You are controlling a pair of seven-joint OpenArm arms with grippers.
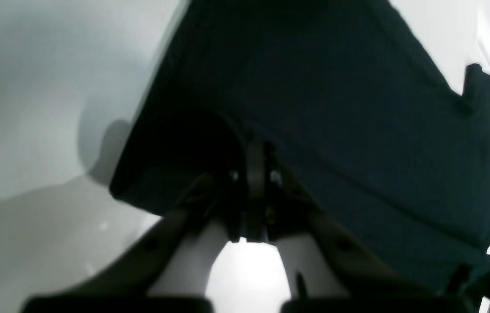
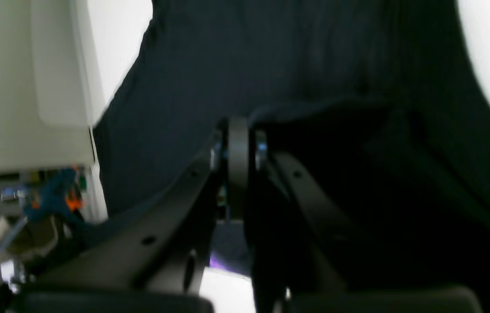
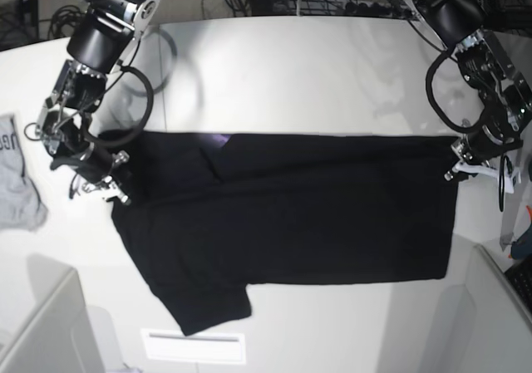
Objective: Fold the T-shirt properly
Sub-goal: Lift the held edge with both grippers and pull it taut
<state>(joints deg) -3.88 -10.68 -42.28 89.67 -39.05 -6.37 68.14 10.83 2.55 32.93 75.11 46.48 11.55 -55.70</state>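
Gripping opposite ends of the T-shirt (image 3: 291, 215), which is lying across the middle of the desk (image 3: 291, 66), the right claw (image 3: 106, 182) at frame left and left claw (image 3: 459, 162) at frame right are clamping cloth, apparently keeping it stretched flat for folding.

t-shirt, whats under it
The T-shirt lies spread on the white table, which shows bare all around it. Whatever lies beneath the cloth is covered. Both grippers pinch its far edge.
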